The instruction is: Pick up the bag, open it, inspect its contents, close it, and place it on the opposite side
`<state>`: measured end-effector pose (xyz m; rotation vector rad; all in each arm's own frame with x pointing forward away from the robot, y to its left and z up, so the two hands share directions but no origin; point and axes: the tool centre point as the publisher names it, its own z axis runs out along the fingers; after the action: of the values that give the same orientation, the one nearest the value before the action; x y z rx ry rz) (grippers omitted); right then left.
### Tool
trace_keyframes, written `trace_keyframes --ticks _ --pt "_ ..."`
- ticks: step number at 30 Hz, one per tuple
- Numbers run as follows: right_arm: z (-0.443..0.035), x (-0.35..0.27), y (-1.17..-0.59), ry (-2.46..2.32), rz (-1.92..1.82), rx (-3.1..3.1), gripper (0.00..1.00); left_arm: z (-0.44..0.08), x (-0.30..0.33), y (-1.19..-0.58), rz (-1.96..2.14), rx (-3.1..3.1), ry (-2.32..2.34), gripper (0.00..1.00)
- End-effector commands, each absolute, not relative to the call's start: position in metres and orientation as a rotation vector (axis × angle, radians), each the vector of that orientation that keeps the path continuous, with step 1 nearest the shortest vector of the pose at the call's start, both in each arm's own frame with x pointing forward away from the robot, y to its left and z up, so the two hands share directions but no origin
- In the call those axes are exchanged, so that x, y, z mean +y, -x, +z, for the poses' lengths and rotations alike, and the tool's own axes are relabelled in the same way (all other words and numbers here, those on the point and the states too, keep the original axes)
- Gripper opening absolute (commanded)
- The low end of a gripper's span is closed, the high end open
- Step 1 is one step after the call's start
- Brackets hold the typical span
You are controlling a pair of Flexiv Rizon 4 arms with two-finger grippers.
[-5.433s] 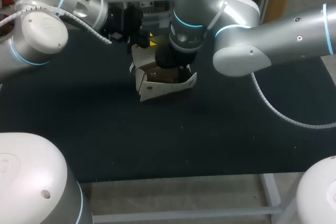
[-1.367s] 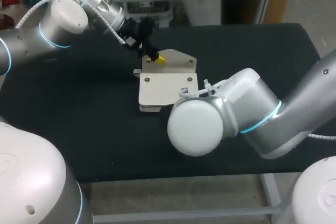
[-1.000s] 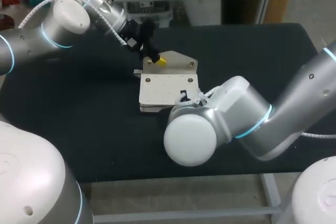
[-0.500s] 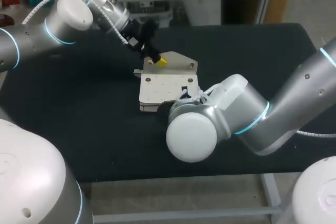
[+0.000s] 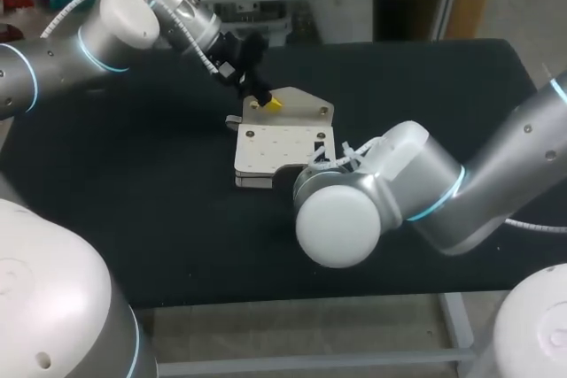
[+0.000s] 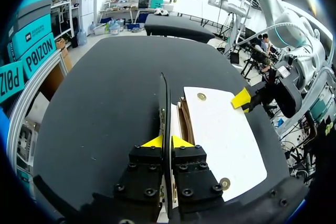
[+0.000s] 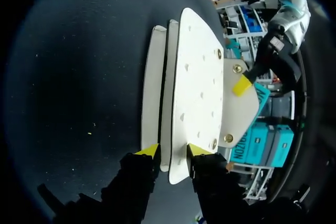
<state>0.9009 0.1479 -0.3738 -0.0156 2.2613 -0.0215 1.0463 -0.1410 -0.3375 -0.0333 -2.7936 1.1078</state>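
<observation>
**Open bag held at one end**

The bag (image 5: 283, 143) lies with its flap open in the middle of the worktop (image 5: 133, 201). The left arm (image 5: 124, 15) has its jaws pinched together on the bag's thin far edge. The right arm (image 5: 416, 192) has its jaws astride the near edge, still closing on the layers. The bag looks light, with stiff, smooth panels, so I'd hold it by the edges rather than the faces.

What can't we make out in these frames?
1. Contents of the bag: all views, its flap is open but the inside doesn't show.
2. The right hand: head view, hidden behind its own arm.
3. The bag's near corner: head view, covered by that arm.
</observation>
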Motion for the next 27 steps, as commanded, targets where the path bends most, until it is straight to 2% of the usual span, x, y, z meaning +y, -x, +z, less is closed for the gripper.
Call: trace_keyframes --ticks 1,7,10,12,13,27 --pt "-0.374 0.146 -0.904 0.018 0.000 2.253 0.31 -0.339 -0.141 -1.048 1.105 -2.787 0.035 0.00" --pt "-0.377 0.149 -0.909 0.017 0.002 2.257 0.28 -0.339 -0.141 -1.047 1.102 -2.785 0.040 0.00" --pt "-0.379 0.150 -0.911 0.016 0.007 2.259 0.23 -0.339 -0.140 -1.046 1.101 -2.785 0.046 0.00" --pt "-0.380 0.151 -0.912 0.014 0.006 2.259 0.14 -0.339 -0.140 -1.046 1.101 -2.785 0.050 0.00" --pt "-0.380 0.151 -0.912 0.013 0.005 2.261 0.00 -0.340 -0.139 -1.046 1.102 -2.786 0.056 0.00" --pt "-0.384 0.151 -0.907 0.002 -0.001 2.267 0.00 -0.350 -0.136 -1.020 1.223 -2.866 0.426 0.00"
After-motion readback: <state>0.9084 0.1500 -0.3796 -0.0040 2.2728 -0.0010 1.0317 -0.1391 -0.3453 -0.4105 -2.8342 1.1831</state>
